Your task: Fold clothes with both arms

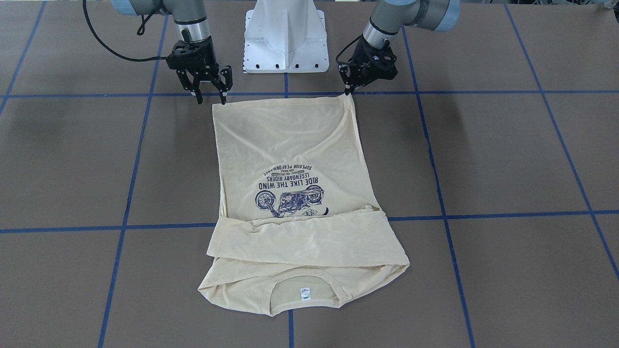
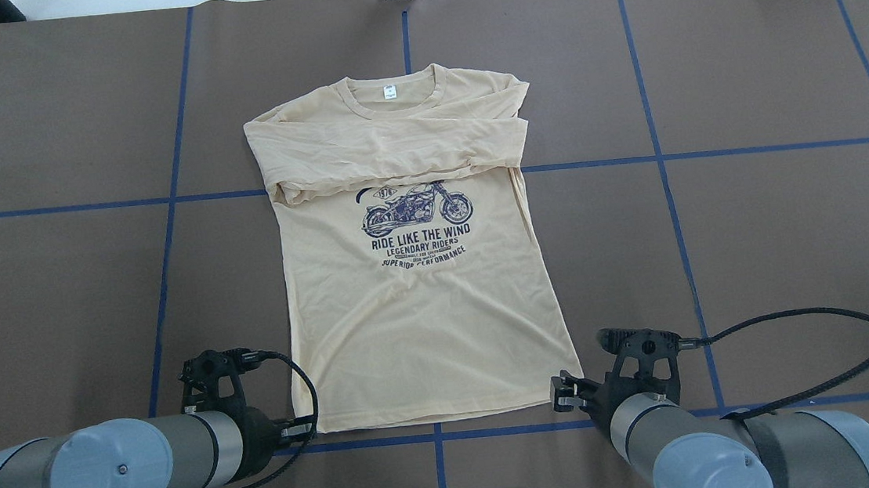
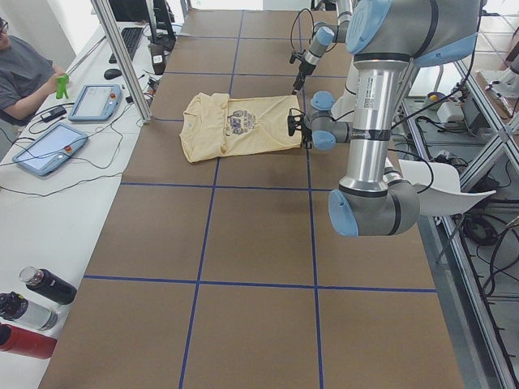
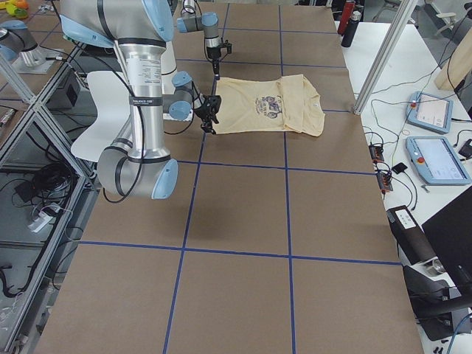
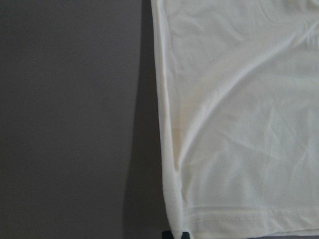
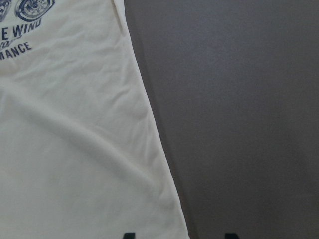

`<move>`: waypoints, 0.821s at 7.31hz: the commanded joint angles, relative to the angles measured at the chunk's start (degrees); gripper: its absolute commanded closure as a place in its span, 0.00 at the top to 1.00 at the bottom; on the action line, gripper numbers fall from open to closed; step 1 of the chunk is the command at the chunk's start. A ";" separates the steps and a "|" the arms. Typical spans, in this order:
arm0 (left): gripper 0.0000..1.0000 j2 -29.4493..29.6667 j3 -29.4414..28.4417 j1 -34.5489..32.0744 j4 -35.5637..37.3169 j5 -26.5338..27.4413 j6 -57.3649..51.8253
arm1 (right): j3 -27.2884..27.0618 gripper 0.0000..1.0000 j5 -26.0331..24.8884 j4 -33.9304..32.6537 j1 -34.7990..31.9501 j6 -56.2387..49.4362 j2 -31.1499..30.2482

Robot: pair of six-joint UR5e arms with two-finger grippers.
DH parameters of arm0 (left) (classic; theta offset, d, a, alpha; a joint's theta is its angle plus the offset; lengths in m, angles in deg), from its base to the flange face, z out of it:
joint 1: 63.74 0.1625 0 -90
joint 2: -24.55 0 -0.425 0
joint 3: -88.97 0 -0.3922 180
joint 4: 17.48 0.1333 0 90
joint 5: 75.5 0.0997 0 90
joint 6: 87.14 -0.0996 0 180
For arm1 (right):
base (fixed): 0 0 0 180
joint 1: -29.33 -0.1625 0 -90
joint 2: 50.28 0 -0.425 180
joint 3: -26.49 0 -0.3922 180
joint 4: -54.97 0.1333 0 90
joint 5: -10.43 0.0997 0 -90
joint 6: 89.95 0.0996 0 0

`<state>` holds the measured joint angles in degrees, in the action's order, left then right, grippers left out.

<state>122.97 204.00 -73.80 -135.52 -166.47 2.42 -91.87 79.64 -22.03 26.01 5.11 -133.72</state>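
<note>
Pinching with the left gripper [image 1: 347, 90] (closed tight) one hem corner of the shirt [image 2: 417, 316], lying flat on the table [image 2: 781, 245] with sleeves folded across the chest. Straddling with the right gripper [image 1: 211, 99], spread apart, the other hem corner.

On shirt [image 2: 409, 317]: RIDE LIKE THE WIND; LEGENDARY RIDERS; SUPERIOR PERFORMANCE

The shirt [image 5: 239, 124] lies, hem corner showing, on the table [image 5: 70, 119].
</note>
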 commanded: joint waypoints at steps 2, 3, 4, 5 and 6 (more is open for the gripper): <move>0.00 0.02 0.02 0.05 0.00 0.00 0.00 | 1.11 0.57 0.05 0.01 0.24 -0.14 0.21; 0.00 0.02 0.02 0.05 0.00 0.00 0.00 | 1.37 0.57 -0.04 0.01 0.24 -0.40 0.21; 0.00 0.02 0.02 0.05 0.00 0.00 0.00 | 1.72 0.56 -0.04 0.01 0.33 -1.01 0.38; 0.00 0.10 0.02 0.05 0.00 0.00 0.00 | 1.73 0.56 -0.04 0.01 0.33 -1.02 0.38; 0.00 0.11 0.02 0.05 0.00 0.00 0.00 | 1.81 0.55 -0.04 0.01 0.50 -1.02 0.38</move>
<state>123.04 204.02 -73.76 -135.51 -166.47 2.42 -90.18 79.60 -22.02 26.38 4.18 -133.37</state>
